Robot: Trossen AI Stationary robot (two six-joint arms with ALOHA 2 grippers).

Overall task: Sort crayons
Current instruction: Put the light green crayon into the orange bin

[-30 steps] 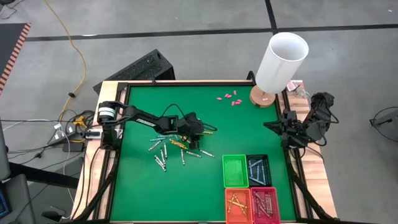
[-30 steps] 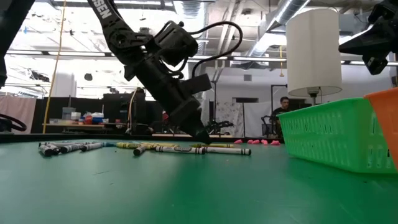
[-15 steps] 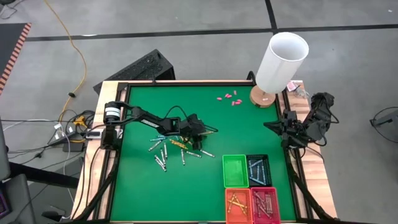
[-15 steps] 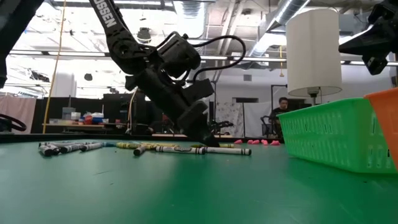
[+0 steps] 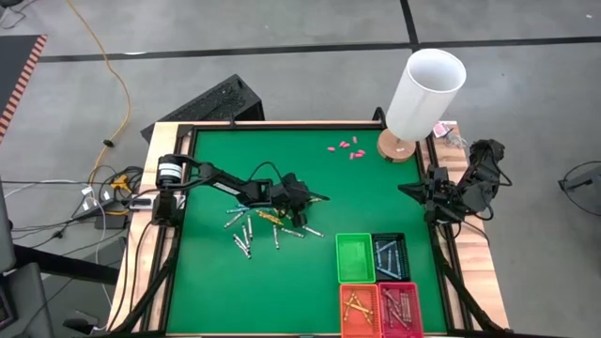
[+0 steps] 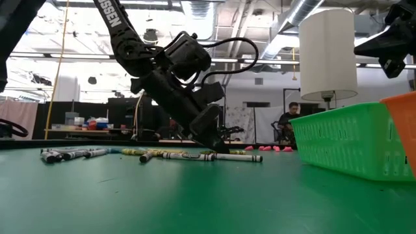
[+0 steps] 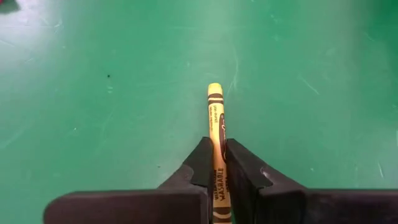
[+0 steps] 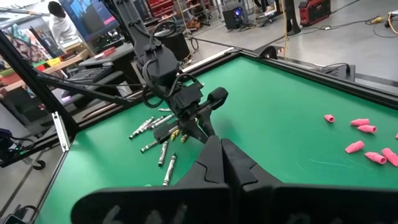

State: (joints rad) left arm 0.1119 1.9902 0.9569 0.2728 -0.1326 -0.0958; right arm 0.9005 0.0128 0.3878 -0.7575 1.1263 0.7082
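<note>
Green felt covers the table (image 5: 235,282); beside the scattered crayons (image 5: 246,230), the left gripper (image 7: 217,163) pinches a yellow crayon (image 7: 216,127) lengthwise, tip pointing forward beyond its fingers.

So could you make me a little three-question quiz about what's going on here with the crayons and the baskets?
1. True or false: the left gripper is shut on a yellow crayon.
2. Which basket has nothing visible in it: A) the green basket, B) the orange basket, C) the red basket?
3. Where does the right gripper wait, over the loose crayons or at the table's right edge?

Key: 1 true. 2 A. 3 at the table's right edge, shut and holding nothing.
</note>
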